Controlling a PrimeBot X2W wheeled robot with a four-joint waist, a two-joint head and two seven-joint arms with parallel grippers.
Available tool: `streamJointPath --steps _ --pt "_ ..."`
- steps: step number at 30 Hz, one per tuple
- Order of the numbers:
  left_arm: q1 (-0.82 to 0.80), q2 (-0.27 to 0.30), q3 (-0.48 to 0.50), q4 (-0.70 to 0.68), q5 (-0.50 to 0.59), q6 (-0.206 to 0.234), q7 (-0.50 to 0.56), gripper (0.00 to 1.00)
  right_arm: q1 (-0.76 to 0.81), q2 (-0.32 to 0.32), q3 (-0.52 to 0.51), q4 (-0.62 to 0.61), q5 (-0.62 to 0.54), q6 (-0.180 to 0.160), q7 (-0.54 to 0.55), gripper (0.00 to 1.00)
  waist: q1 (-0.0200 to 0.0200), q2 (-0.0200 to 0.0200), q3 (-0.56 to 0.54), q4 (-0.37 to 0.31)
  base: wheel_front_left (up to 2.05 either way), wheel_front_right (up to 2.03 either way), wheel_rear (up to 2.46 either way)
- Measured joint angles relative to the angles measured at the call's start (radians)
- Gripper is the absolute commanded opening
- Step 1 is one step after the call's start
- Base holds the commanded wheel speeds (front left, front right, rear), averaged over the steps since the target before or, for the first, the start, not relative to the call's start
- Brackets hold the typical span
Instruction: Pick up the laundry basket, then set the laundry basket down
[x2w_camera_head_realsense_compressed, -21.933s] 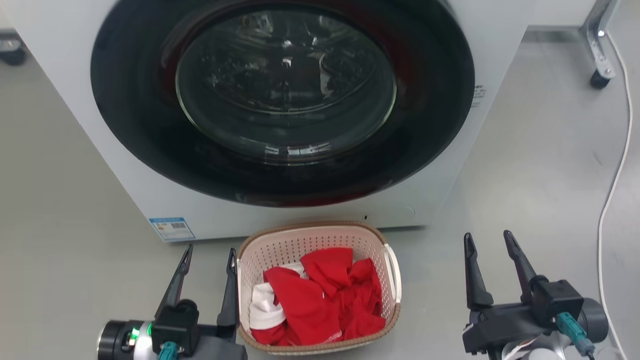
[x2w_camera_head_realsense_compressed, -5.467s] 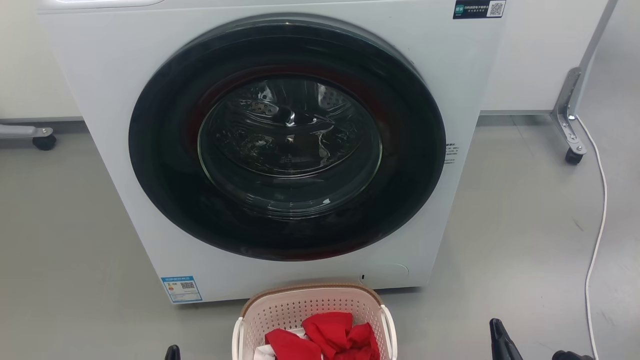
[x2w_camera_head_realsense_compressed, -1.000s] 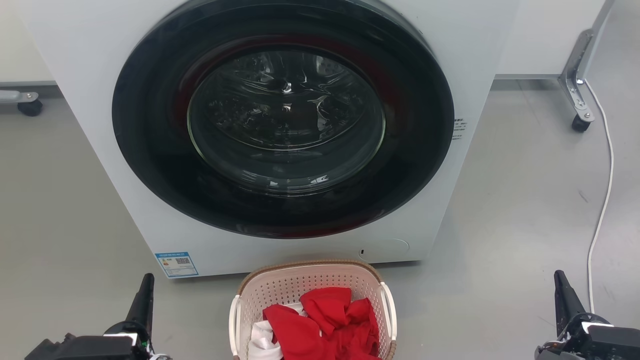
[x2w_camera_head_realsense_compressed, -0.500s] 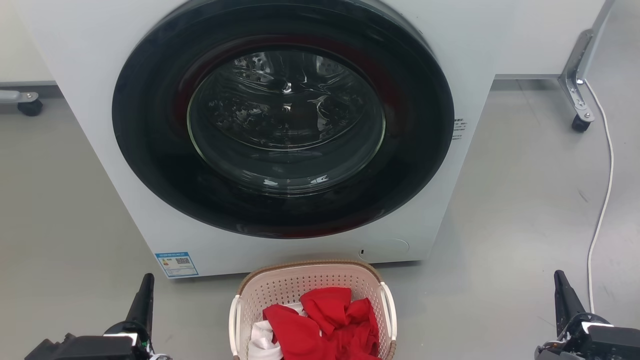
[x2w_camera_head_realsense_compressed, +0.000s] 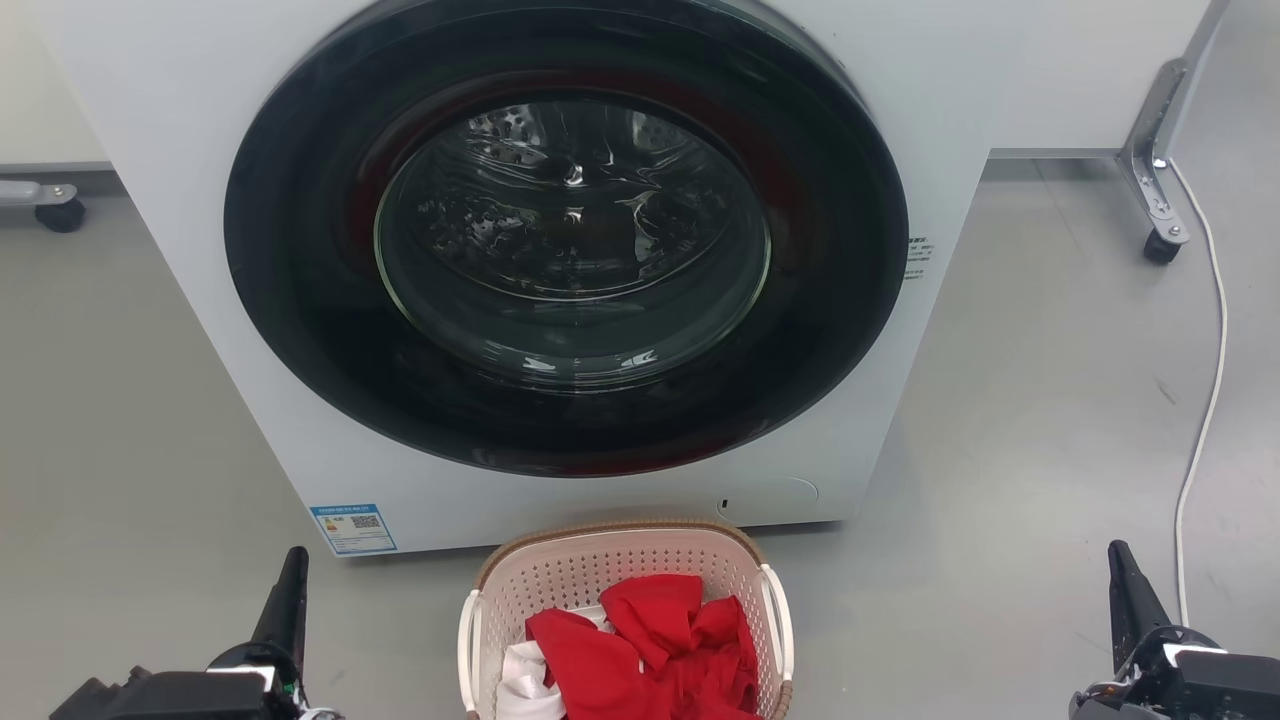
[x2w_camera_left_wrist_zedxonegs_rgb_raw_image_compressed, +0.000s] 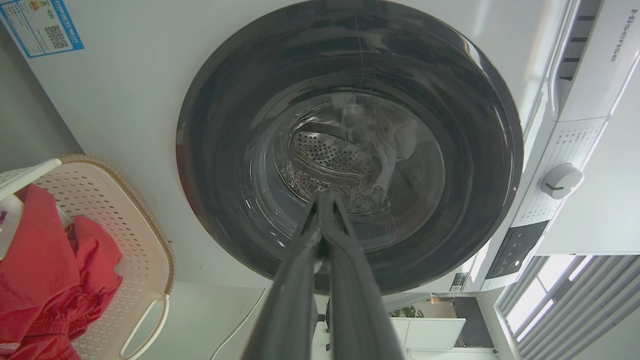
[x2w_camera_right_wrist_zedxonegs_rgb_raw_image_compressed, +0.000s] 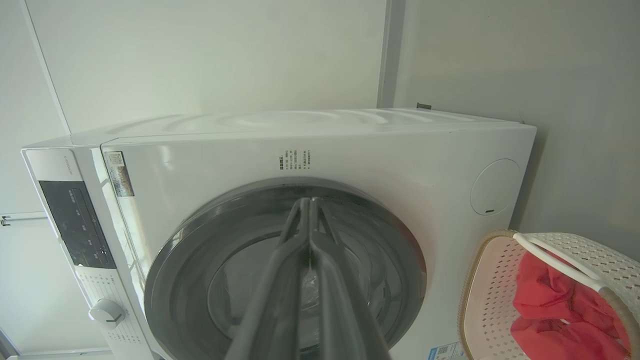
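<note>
Here, the laundry basket (x2w_camera_head_realsense_compressed: 600, 572) sits between left tool (x2w_camera_head_realsense_compressed: 293, 562) and right tool (x2w_camera_head_realsense_compressed: 1120, 560), both pressed together.

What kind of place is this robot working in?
Probably a laundry corner in a lab or test room: a front-loading washer, a basket of red clothes on the bare grey floor, and a metal frame on casters.

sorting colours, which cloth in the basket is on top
The red cloth, heaped across the basket; the white cloth only peeks out beneath it at lower left.
</note>
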Motion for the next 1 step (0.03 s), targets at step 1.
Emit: streamJointPath --steps 1 --pt "0.000 0.000 0.000 0.000 0.000 0.000 0.000 0.00 0.000 0.000 0.000 0.000 0.000 0.000 0.000 0.00 0.0000 0.0000 0.000 0.000 0.00 0.00 0.00"
